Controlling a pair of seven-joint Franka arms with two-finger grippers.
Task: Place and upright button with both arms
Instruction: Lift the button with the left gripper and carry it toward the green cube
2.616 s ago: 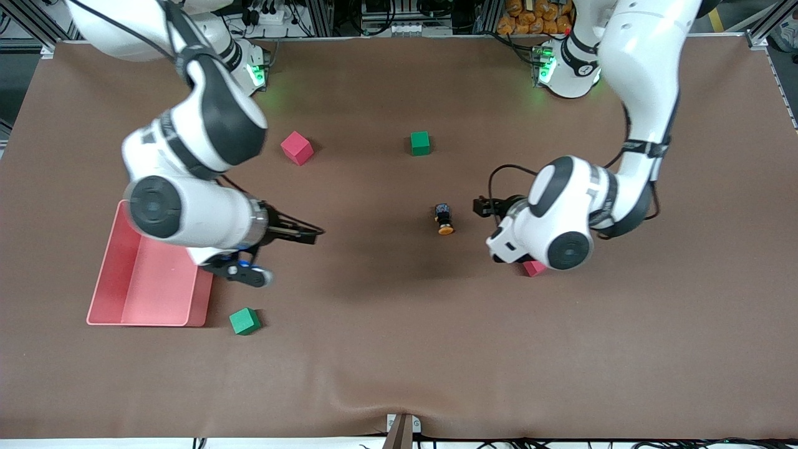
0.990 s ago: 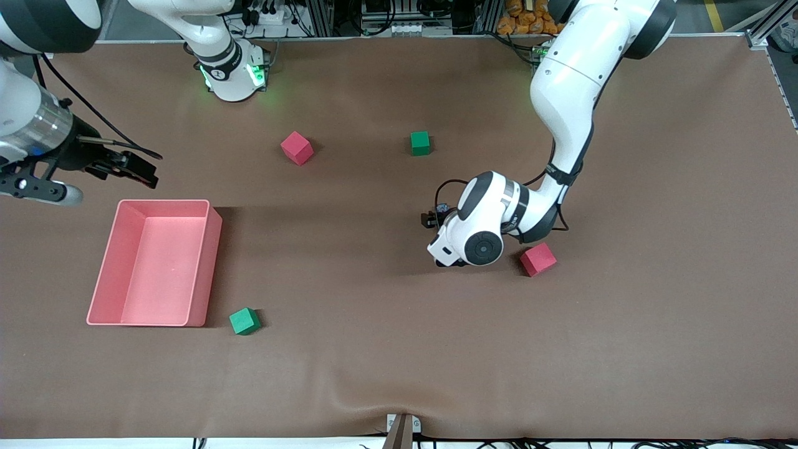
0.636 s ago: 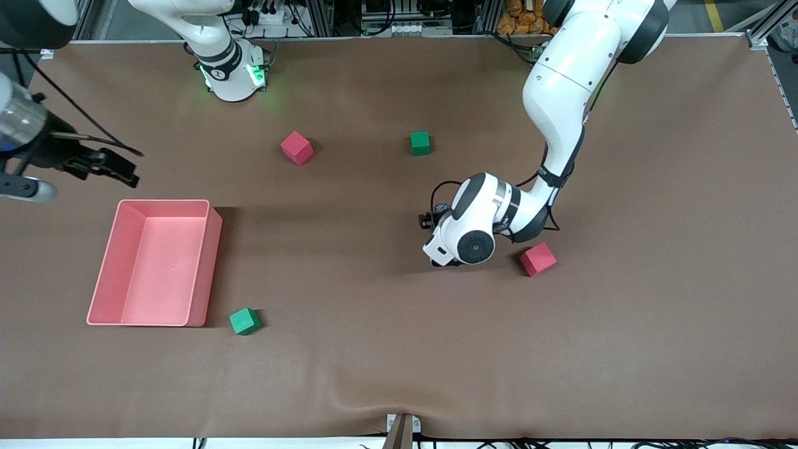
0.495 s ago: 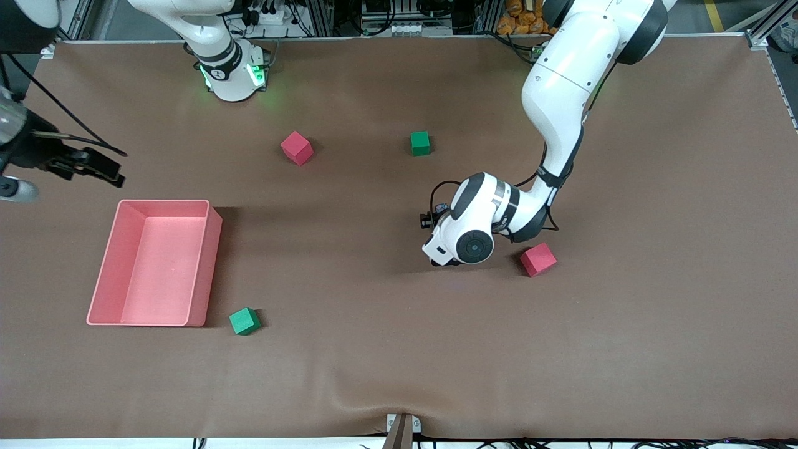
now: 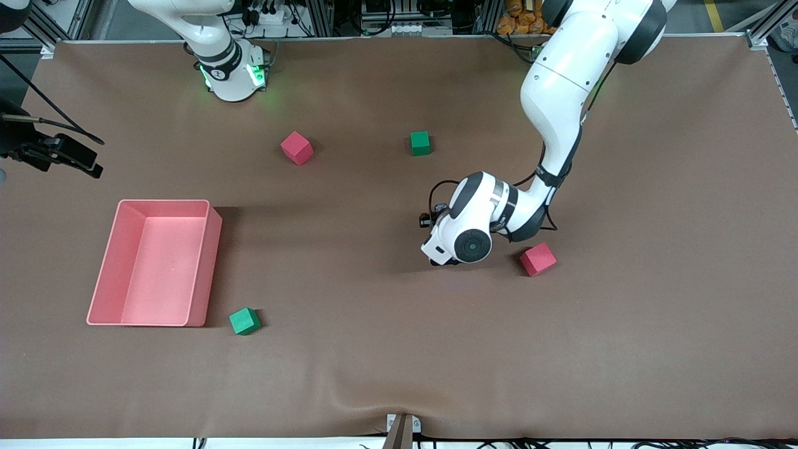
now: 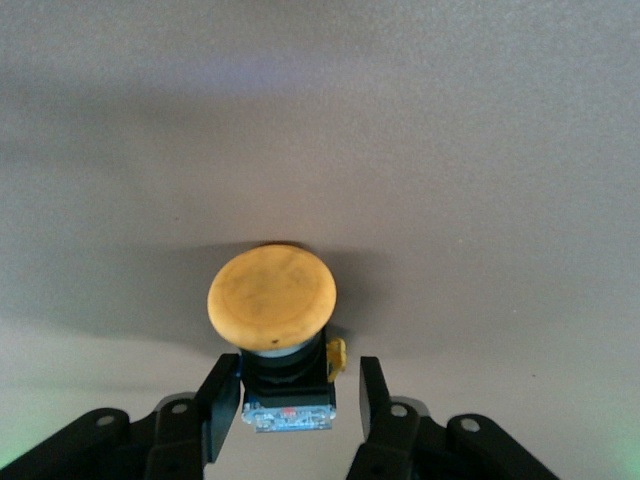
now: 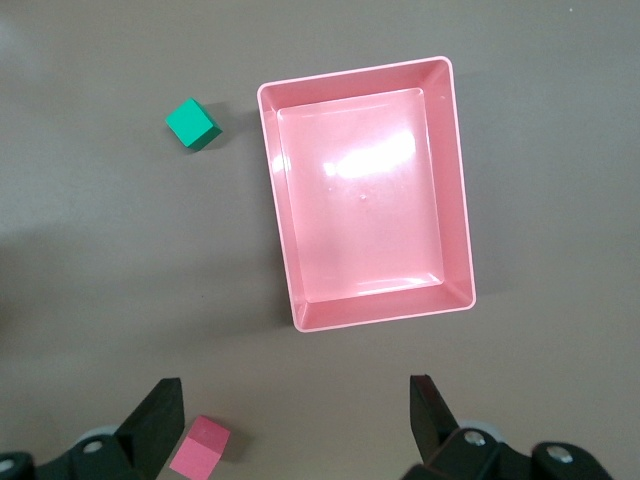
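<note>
The button (image 6: 272,300) lies on its side on the brown table, orange cap pointing away from my left gripper (image 6: 300,375). The left gripper is open and low at the table, its fingers on either side of the button's black body. One finger (image 6: 222,400) touches the body. The other finger (image 6: 375,395) stands a small gap off it. In the front view the left gripper (image 5: 436,219) is at mid-table and its wrist hides most of the button. My right gripper (image 5: 75,156) is open and empty, high over the right arm's end of the table; it also shows in the right wrist view (image 7: 295,385).
A pink tray (image 5: 215,249) stands at the right arm's end. A green cube (image 5: 244,321) lies beside the tray, nearer the front camera. A red cube (image 5: 296,148) and a green cube (image 5: 420,143) lie nearer the bases. Another red cube (image 5: 538,259) lies next to the left wrist.
The right gripper has drawn away from the table's middle, past the tray toward the table's edge. The left gripper has come down around the button and has hardly moved in the last second.
</note>
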